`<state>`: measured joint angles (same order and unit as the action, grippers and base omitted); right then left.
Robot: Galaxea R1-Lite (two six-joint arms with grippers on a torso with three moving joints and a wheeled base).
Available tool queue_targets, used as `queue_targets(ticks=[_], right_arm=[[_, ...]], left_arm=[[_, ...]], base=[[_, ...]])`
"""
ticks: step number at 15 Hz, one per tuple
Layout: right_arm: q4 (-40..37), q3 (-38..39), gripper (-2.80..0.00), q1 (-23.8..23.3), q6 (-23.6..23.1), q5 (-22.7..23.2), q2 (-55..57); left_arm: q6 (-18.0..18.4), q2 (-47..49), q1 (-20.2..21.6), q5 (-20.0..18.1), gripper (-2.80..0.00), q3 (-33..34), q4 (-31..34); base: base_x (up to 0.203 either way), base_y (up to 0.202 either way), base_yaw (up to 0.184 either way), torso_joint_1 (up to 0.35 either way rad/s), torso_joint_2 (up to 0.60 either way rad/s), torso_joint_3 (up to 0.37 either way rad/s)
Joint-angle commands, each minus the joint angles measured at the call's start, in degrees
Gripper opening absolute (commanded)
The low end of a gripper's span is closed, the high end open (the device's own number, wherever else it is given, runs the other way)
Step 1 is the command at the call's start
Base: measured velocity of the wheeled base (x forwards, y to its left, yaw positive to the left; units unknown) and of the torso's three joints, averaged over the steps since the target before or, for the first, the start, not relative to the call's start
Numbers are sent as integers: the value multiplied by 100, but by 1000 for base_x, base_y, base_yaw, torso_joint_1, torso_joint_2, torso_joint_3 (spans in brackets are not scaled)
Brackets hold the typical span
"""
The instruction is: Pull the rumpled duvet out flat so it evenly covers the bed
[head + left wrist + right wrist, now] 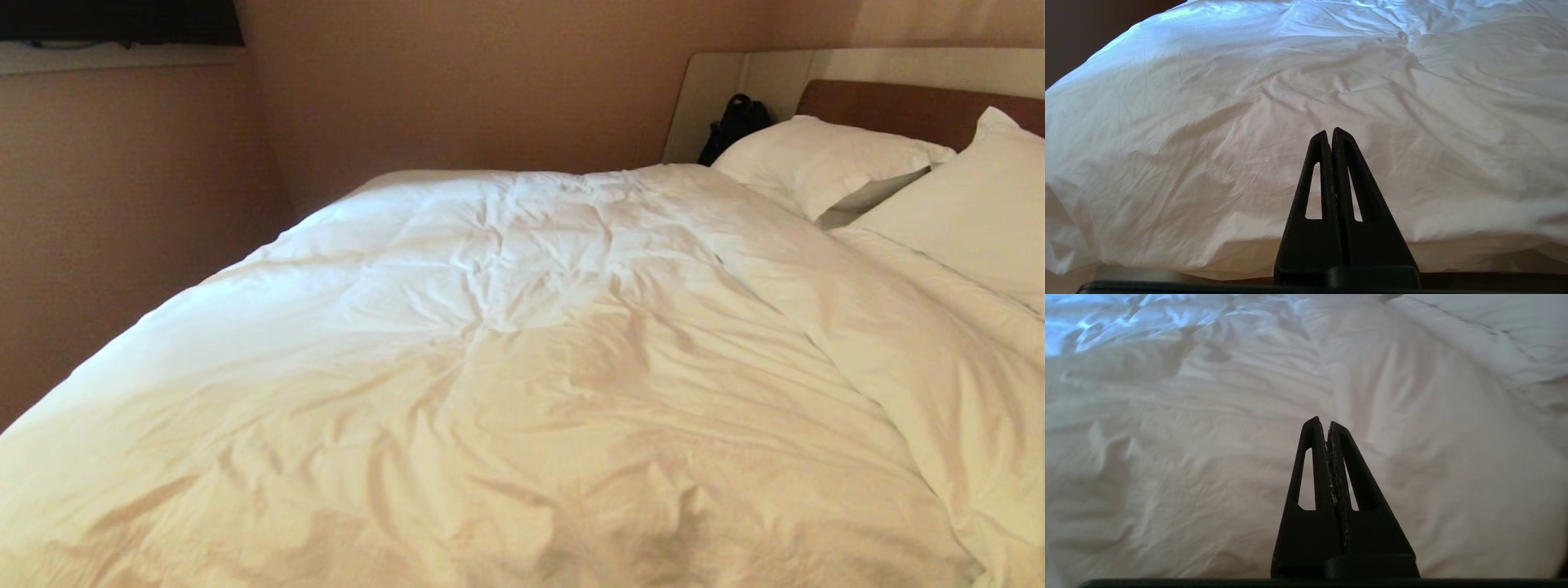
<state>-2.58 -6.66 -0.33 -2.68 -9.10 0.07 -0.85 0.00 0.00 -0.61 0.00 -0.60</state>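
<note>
- The duvet (506, 359) lies spread over the bed (914, 110), covering nearly all of the mattress seen from the head camera.
- Its surface is creased, with folds radiating from a quilted dimple near the middle and deeper wrinkles at the near edge.
- The far left part of the duvet is lit bright white; the near part looks warmer and shaded.
- Along the right side a thick rolled fold of the duvet runs from the near corner up toward the pillows (824, 163).
- Two pillows lean at the brown headboard, one behind the other at the right.
- A dark bag (733, 124) sits beside the headboard, just left of the farther pillow.
- Neither arm shows in the head view.
- The left end effector (1330, 132) has its fingers pressed together with nothing between them, pointing at the duvet's hanging near edge.
- The right end effector (1323, 422) is likewise fully closed and empty, aimed over the duvet toward the rolled fold.
</note>
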Motion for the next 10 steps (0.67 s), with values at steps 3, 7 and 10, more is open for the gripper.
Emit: queue_targets(ticks=[3, 7, 10], right_arm=[[1554, 666, -280, 7, -78, 457, -7], [1160, 666, -280, 4, -81, 594, -6], [917, 666, -280, 7, -75, 717, -7]], left_arm=[[-3, 1, 0, -1, -280, 0, -2], [-3, 9, 0, -1, -280, 0, -2], [-3, 9, 0, -1, -280, 0, -2]], base=[[0, 0, 0, 0, 0, 0], [0, 0, 0, 0, 0, 0], [0, 0, 0, 0, 0, 0]])
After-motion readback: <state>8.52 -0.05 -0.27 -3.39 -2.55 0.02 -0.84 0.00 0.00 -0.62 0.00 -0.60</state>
